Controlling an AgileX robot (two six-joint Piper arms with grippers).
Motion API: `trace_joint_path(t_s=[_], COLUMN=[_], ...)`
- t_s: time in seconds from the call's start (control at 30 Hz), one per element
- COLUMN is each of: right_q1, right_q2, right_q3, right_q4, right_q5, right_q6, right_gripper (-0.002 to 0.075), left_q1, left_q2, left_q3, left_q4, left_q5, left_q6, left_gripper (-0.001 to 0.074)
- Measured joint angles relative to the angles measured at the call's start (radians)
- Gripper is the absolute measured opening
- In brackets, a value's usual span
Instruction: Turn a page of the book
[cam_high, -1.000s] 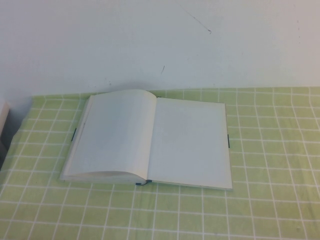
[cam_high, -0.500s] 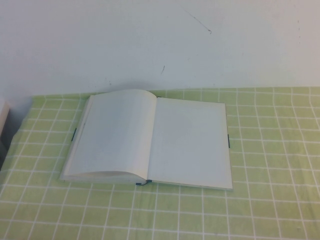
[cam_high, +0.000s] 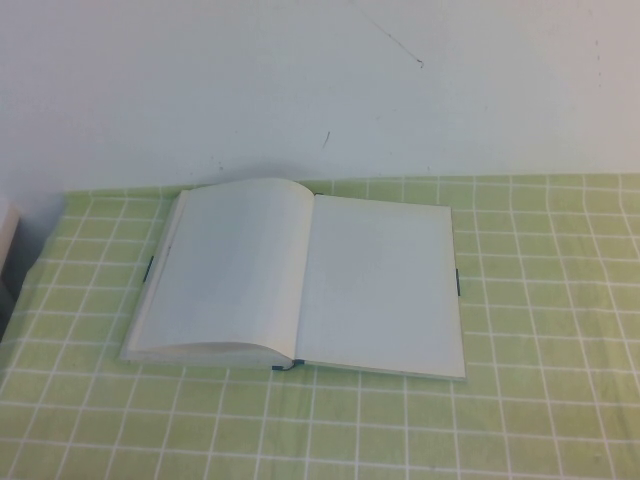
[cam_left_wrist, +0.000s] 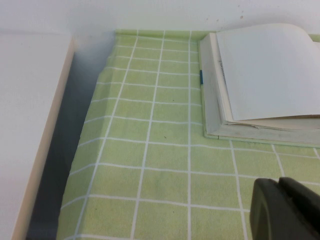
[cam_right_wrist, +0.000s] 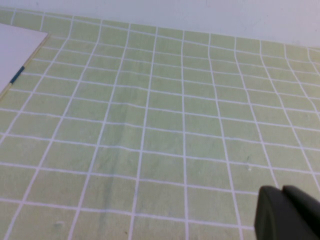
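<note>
The book (cam_high: 300, 280) lies open on the green checked cloth (cam_high: 540, 300), with a thick stack of white pages on its left half and a thin flat right half. A dark teal cover edge shows at its spine. Neither gripper shows in the high view. My left gripper (cam_left_wrist: 281, 186) is shut and empty, above the cloth, short of the book's left edge (cam_left_wrist: 260, 80). My right gripper (cam_right_wrist: 283, 192) is shut and empty, above bare cloth, with the book's right corner (cam_right_wrist: 15, 50) far off.
A white wall stands right behind the book. A pale board (cam_left_wrist: 30, 125) lies beyond the cloth's left edge, with a dark gap (cam_left_wrist: 65, 160) between them.
</note>
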Motion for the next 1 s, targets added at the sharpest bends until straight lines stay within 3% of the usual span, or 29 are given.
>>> trace_joint_path(t_s=[1.0], right_q1=[0.000], right_q2=[0.000], right_q3=[0.000], right_q4=[0.015], right_q5=[0.000], right_q6=[0.000], right_gripper=[-0.0002], left_q1=[0.000], left_q2=[0.000], left_q3=[0.000], left_q4=[-0.002], left_q5=[0.000], left_q6=[0.000], left_gripper=[-0.0004])
